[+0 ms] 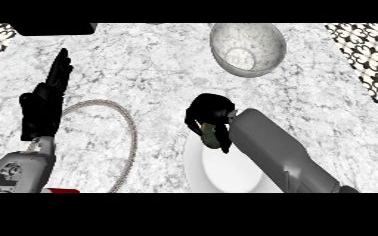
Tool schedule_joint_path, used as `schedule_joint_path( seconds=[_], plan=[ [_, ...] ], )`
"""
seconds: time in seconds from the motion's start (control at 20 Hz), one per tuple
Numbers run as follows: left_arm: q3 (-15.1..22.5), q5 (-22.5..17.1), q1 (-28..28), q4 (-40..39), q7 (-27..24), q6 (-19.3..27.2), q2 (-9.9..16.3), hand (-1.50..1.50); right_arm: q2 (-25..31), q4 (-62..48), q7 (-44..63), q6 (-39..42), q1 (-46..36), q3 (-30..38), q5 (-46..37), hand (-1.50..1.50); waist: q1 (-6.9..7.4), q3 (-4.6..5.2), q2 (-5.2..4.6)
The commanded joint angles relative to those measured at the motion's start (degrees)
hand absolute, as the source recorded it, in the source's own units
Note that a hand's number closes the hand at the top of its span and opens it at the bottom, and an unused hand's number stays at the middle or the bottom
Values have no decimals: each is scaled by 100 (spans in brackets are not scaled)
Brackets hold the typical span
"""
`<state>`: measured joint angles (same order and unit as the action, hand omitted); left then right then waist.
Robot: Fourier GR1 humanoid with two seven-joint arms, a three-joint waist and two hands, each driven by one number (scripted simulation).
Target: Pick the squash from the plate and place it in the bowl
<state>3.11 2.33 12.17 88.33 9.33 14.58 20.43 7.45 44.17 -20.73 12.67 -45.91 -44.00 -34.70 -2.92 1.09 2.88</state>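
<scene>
At frame centre, the right hand curls around the squash above the plate's upper edge; the bowl lies toward the upper right.

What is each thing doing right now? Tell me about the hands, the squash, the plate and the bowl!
Right hand: fingers curled round the squash, over the plate's far edge.
Squash: held in the right hand, mostly hidden.
Plate: white, on the counter, nothing else showing on it.
Bowl: upright, nothing in it.
Left hand: open, fingers up, resting at the view's left.
</scene>
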Motion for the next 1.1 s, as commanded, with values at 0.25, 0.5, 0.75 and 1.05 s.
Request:
schedule_joint_path(
  seconds=[0.25, 0.5, 0.75, 1.05],
  plan=[
    [-37, -121, -140, 43, -2, -56, -56, 0, -733, 2115, 2679, -1501, 789, 641, 1213, 150, 63, -105, -61],
    [-50, 2, -98, -23, -51, -11, -14, 0, -741, 3564, 4471, -2558, 645, 474, 1018, 150, 36, -99, -96],
    [-52, 0, -121, 192, 15, -35, -24, 0, -744, 4647, 6415, -2619, 521, 546, -150, 150, 77, -103, -172],
    [-82, 72, 206, -84, -110, -162, -130, 0, -478, 5214, 6730, -2286, 564, 1545, -264, 150, 223, -108, -280]
  ],
)
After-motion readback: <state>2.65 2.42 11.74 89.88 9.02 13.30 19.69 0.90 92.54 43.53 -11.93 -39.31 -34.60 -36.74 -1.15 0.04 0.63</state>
